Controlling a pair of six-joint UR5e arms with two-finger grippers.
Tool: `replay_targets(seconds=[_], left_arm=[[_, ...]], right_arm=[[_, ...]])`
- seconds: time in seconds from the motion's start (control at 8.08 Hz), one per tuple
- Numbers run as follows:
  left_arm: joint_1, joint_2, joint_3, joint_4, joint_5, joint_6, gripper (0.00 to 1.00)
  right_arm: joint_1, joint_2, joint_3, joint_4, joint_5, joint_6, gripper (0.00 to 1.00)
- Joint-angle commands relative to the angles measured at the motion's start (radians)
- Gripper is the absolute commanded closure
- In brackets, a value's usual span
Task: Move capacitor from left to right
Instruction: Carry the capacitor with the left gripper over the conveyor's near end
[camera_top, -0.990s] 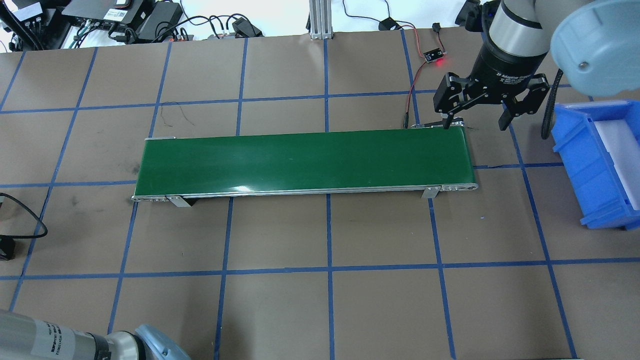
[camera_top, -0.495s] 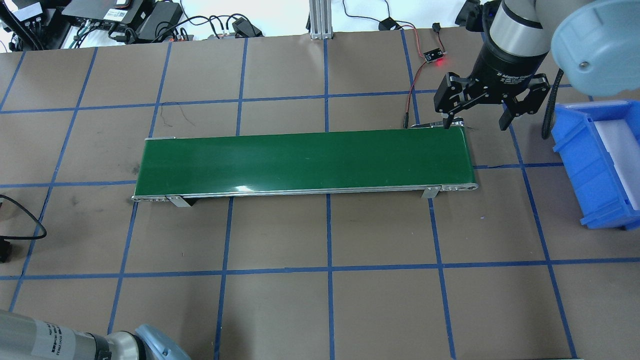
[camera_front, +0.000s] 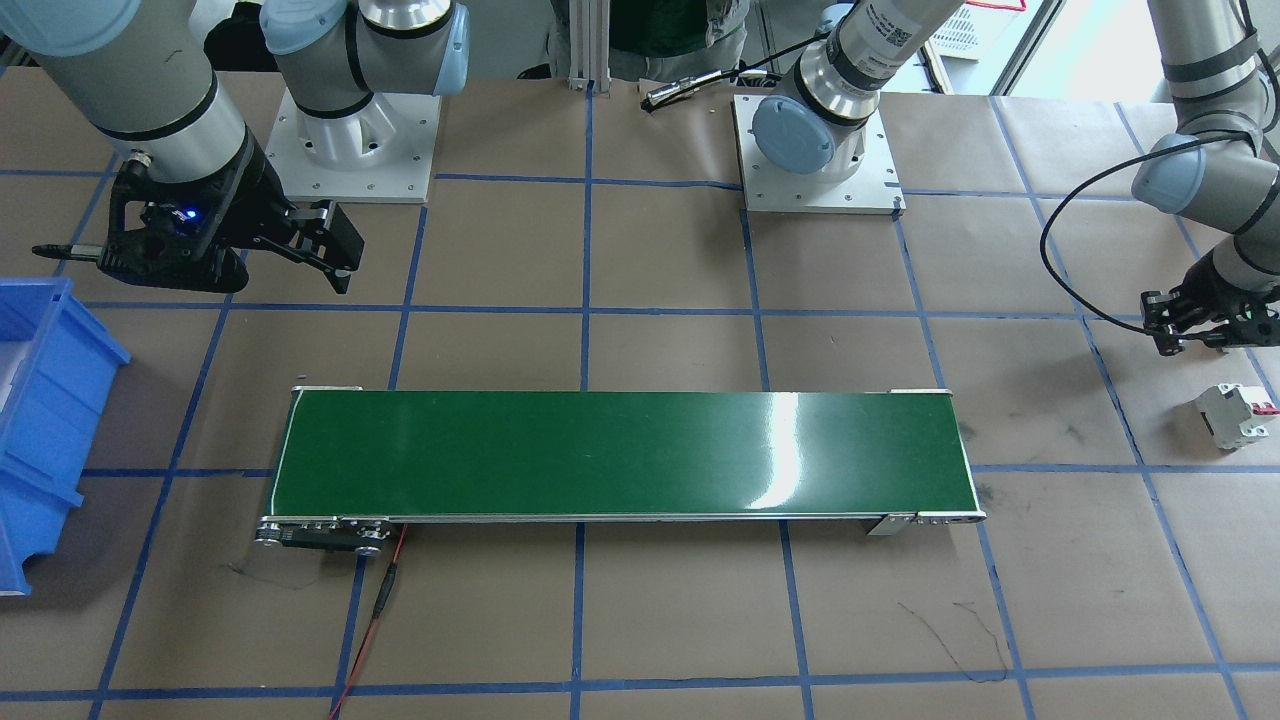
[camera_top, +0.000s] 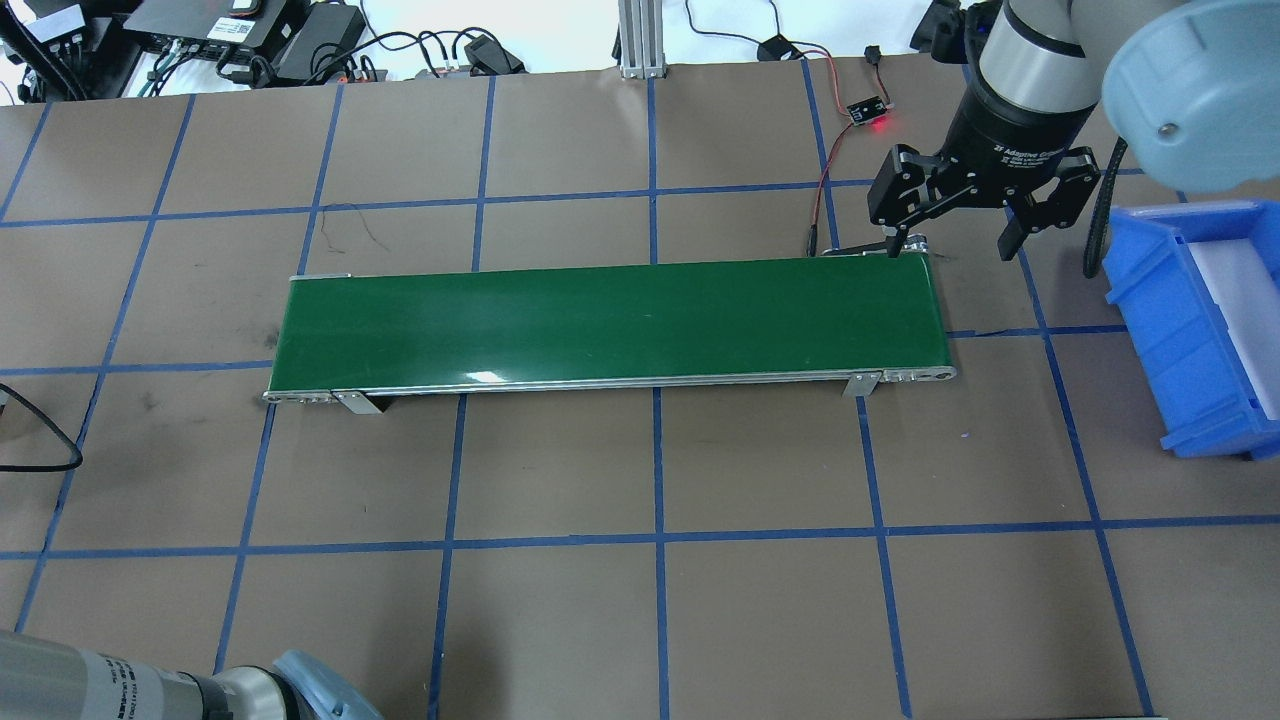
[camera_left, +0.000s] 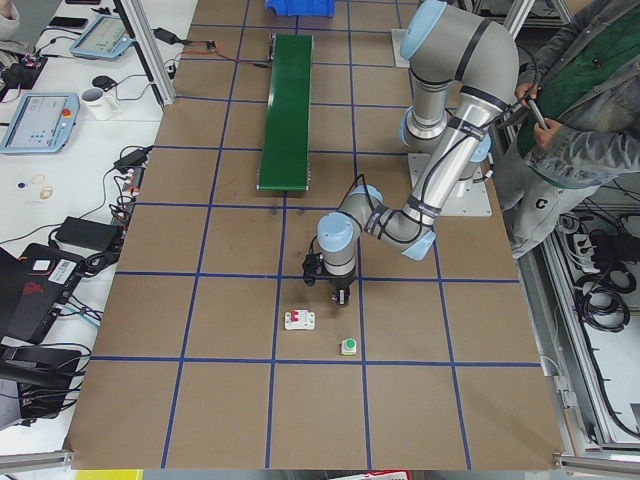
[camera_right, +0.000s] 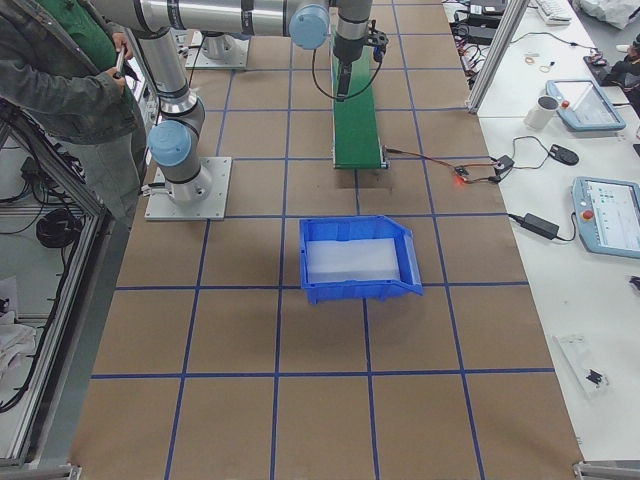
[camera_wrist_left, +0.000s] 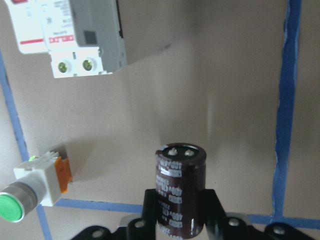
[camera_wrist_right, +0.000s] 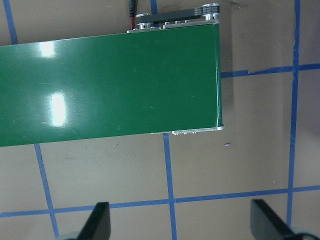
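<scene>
We see the capacitor (camera_wrist_left: 180, 187) at the robot's left end of the table (camera_top: 560, 620), well apart from the conveyor (camera_top: 610, 320). It is a short cylinder in a glossy dark maroon-brown sleeve with pale print. In the left wrist view its long axis runs near to far, in line with the gripper's fingers. Its flat greyish end, which carries two small metal terminals, points to the far side, away from the wrist. We cannot tell whether it touches the table.

The left gripper (camera_wrist_left: 181, 196) is clamped on the capacitor, with its black fingers (camera_wrist_left: 151, 207) pressed against either side of the lower half of the sleeve.

To the far left of the capacitor lies a white-grey boxy circuit breaker (camera_wrist_left: 75, 35) with red markings. To its near left lies a push button (camera_wrist_left: 35, 185) with a round green top, a pale body and an orange block. Both sit apart from the capacitor.

The table is covered in matt brown paper marked into squares by blue tape. The conveyor is a long, flat, shiny green belt in a thin metal frame.

At the belt's right end hangs the right gripper (camera_top: 950, 245), with its jaws spread wide and nothing between them. A blue plastic bin (camera_top: 1160, 330) stands just to its right.
</scene>
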Motion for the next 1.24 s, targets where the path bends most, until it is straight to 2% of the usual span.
replay_targets(seconds=[0.0, 0.37, 0.62, 0.87, 1.11], left_arm=[[-0.096, 0.099, 0.007, -0.068, 0.041, -0.108, 1.00], [-0.291, 0.158, 0.009, -0.164, 0.040, -0.369, 1.00], [-0.471, 0.181, 0.009, -0.189, 0.041, -0.581, 1.00], [-0.587, 0.248, 0.014, -0.374, 0.070, -0.706, 1.00], [-0.670, 0.274, 0.014, -0.421, 0.053, -0.809, 1.00]], right_arm=[[0.000, 0.000, 0.000, -0.001, 0.000, -0.001, 0.00], [0.000, 0.000, -0.002, -0.001, 0.000, -0.001, 0.00], [-0.002, 0.000, 0.000, 0.001, 0.000, -0.001, 0.00], [-0.002, 0.000, 0.000, -0.001, 0.000, -0.001, 0.00], [-0.002, 0.000, 0.000, -0.001, 0.000, -0.001, 0.00]])
